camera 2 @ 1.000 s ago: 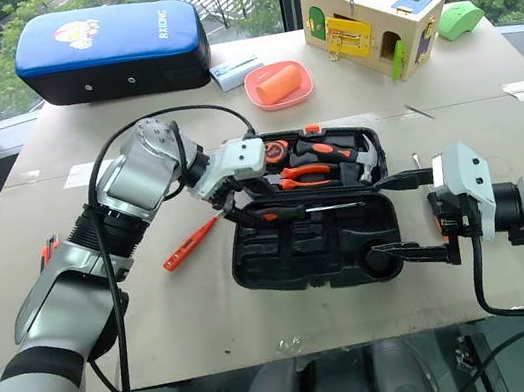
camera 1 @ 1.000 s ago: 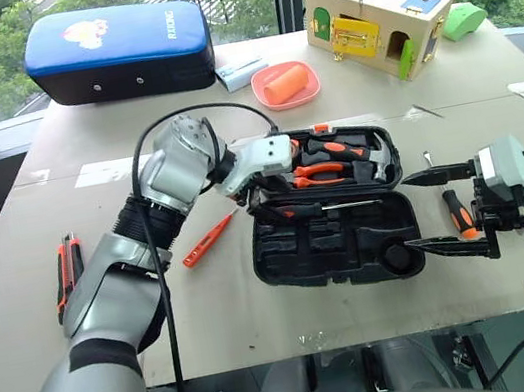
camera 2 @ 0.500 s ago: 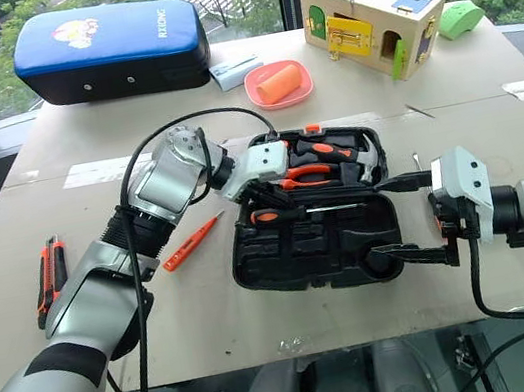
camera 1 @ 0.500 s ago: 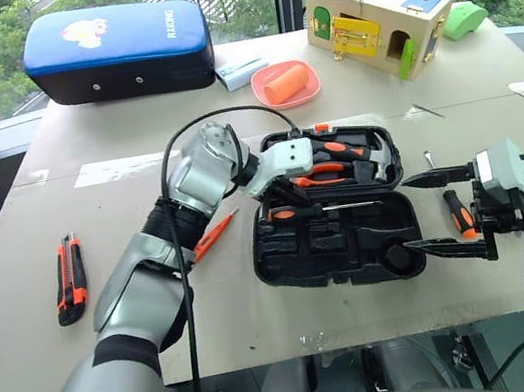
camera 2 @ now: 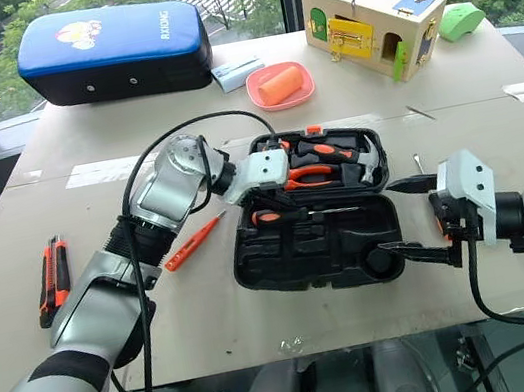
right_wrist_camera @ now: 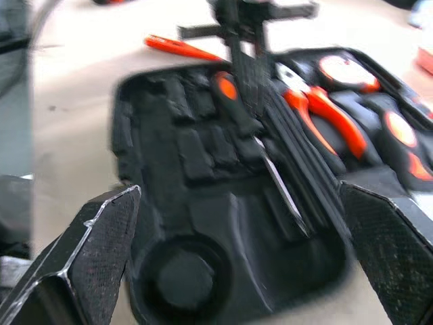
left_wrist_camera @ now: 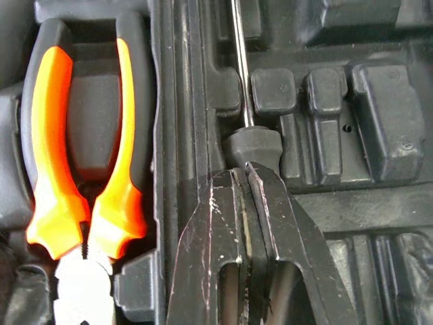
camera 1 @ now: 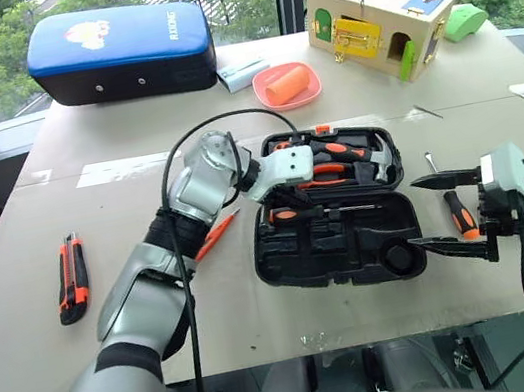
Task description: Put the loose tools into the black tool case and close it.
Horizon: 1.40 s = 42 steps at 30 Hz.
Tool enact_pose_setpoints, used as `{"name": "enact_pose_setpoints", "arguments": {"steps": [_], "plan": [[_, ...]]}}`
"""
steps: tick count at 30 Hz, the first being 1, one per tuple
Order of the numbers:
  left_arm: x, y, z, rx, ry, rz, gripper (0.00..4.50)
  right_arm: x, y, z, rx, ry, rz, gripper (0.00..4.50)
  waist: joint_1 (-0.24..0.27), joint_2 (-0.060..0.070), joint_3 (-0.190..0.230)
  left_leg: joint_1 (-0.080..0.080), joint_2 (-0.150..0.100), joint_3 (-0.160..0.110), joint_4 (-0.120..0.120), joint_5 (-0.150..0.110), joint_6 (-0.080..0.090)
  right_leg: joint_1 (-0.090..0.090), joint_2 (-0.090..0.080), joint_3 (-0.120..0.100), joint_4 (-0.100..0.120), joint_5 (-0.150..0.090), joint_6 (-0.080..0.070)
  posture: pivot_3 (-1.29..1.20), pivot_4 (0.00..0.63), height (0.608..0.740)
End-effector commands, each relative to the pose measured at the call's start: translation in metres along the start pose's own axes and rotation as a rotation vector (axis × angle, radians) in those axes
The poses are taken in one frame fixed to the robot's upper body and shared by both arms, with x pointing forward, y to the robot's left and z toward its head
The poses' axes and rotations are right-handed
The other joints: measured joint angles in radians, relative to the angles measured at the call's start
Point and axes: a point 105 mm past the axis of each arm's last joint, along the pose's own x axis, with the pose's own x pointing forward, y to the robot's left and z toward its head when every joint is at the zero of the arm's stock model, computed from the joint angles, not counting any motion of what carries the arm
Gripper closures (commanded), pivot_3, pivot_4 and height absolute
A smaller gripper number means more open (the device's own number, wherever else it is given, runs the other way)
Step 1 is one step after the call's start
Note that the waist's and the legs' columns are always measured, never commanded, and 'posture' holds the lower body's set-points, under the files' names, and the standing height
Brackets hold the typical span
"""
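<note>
The black tool case (camera 1: 337,244) lies open at the table's middle, with pliers (left_wrist_camera: 81,149) and a hammer in its far half. One screwdriver (camera 1: 291,215) with a black-orange handle lies in the near half. My left gripper (camera 1: 275,202) is shut, and its fingertips (left_wrist_camera: 267,196) rest against that handle's black end. The slim orange tester screwdriver (camera 1: 216,234) lies just left of the case, and the utility knife (camera 1: 70,277) lies far left. A second screwdriver (camera 1: 458,212) lies right of the case. My right gripper (camera 1: 416,215) hangs open beside it, facing the case.
A blue-topped cushion (camera 1: 118,39), a small pale box (camera 1: 240,73), a pink dish (camera 1: 285,85) with an orange cylinder and a wooden latch box (camera 1: 376,8) stand along the far side. A green object (camera 1: 462,18) sits at the far right.
My left gripper moved right and down over the case's near half and shut its fingers. The screwdriver stays lying in the case. My right gripper stays open in about the same place.
</note>
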Motion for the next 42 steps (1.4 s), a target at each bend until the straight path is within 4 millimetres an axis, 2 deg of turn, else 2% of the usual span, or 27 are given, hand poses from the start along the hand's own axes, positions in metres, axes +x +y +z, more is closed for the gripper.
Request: {"name": "enact_pose_setpoints", "arguments": {"steps": [1, 2, 4, 6, 10, 14, 18, 27, 36, 41, 42], "plan": [[-0.053, 0.003, 0.039, -0.012, -0.348, 0.11, 3.82, -0.025, -0.007, 0.001, 0.04, -0.01, -0.176, 0.0, -0.001, -0.001, 0.001, -0.001, 0.001, 0.0, 0.0, 0.0, -0.001, -0.001, -0.001, 0.0, 0.0, 0.0, 0.0, 0.0, 0.15, 0.735], [-0.072, -0.004, 0.046, -0.042, -0.433, 0.107, 3.61, -0.034, -0.004, -0.004, 0.074, 0.006, -0.225, 0.0, 0.0, -0.001, 0.001, -0.003, 0.001, -0.001, 0.0, 0.0, -0.001, -0.002, -0.002, 0.001, 0.0, 0.0, 0.0, 0.0, 0.15, 0.735], [-0.096, -0.025, 0.052, -0.1, -0.527, 0.039, 2.7, -0.053, 0.005, -0.017, 0.147, 0.051, -0.315, 0.0, -0.002, 0.0, 0.001, -0.009, 0.002, -0.003, 0.0, 0.001, -0.001, -0.007, -0.002, 0.0, 0.0, 0.0, 0.0, 0.0, 0.15, 0.735], [-0.105, -0.043, 0.054, -0.123, -0.557, -0.02, 1.78, -0.066, 0.015, -0.026, 0.205, 0.083, -0.372, 0.0, -0.003, 0.002, 0.0, -0.013, 0.002, -0.003, 0.0, 0.001, -0.002, -0.013, -0.002, 0.0, 0.004, 0.0, 0.0, 0.0, 0.15, 0.735], [-0.113, -0.076, 0.062, -0.171, -0.614, -0.132, 0.02, -0.082, 0.041, -0.037, 0.312, 0.138, -0.463, 0.0, 0.002, 0.005, -0.002, -0.011, 0.0, 0.0, 0.002, 0.001, -0.001, -0.011, -0.005, 0.002, 0.004, 0.0, 0.0, 0.0, 0.15, 0.735], [-0.105, -0.097, 0.062, -0.145, -0.58, -0.192, 0.02, -0.08, 0.047, -0.041, 0.375, 0.135, -0.517, 0.0, -0.001, 0.002, 0.0, 0.004, 0.001, 0.0, 0.001, -0.002, 0.003, 0.003, -0.005, 0.003, 0.004, 0.0, -0.001, 0.0, 0.15, 0.735], [-0.097, -0.102, 0.059, -0.103, -0.541, -0.191, 0.02, -0.064, 0.046, -0.048, 0.415, 0.138, -0.535, 0.0, -0.001, 0.003, -0.001, 0.006, 0.001, 0.002, -0.001, -0.002, 0.003, 0.003, -0.004, 0.005, 0.003, 0.0, -0.001, 0.0, 0.15, 0.735], [-0.094, -0.101, 0.062, -0.053, -0.5, -0.14, 0.02, -0.033, 0.003, -0.081, 0.501, 0.144, -0.726, 0.0, 0.0, 0.004, -0.001, 0.003, 0.001, 0.002, -0.003, 0.001, -0.001, 0.0, -0.002, 0.005, 0.001, 0.0, -0.001, 0.0, 0.15, 0.735], [-0.094, -0.094, 0.059, -0.055, -0.477, -0.077, 0.02, -0.007, -0.016, -0.101, 0.525, 0.141, -0.785, 0.0, -0.005, 0.003, -0.001, 0.003, 0.001, 0.002, -0.003, 0.001, -0.001, 0.0, 0.0, 0.005, 0.0, 0.0, -0.001, 0.0, 0.15, 0.735], [-0.095, -0.092, 0.057, -0.077, -0.478, -0.067, 0.0, -0.004, -0.027, -0.114, 0.562, 0.14, -0.912, 1.5, -0.022, 0.001, -0.002, 0.004, 0.001, 0.003, -0.003, 0.001, -0.001, 0.0, 0.001, 0.007, 0.001, 0.0, 0.0, 0.0, 0.15, 0.735], [-0.095, -0.091, 0.055, -0.083, -0.474, -0.061, 0.0, -0.002, -0.027, -0.113, 0.562, 0.127, -0.925, 1.98, -0.026, 0.001, -0.003, 0.004, 0.001, 0.003, -0.003, 0.0, -0.001, 0.001, 0.001, 0.007, 0.001, 0.0, 0.0, 0.0, 0.15, 0.735]]}}
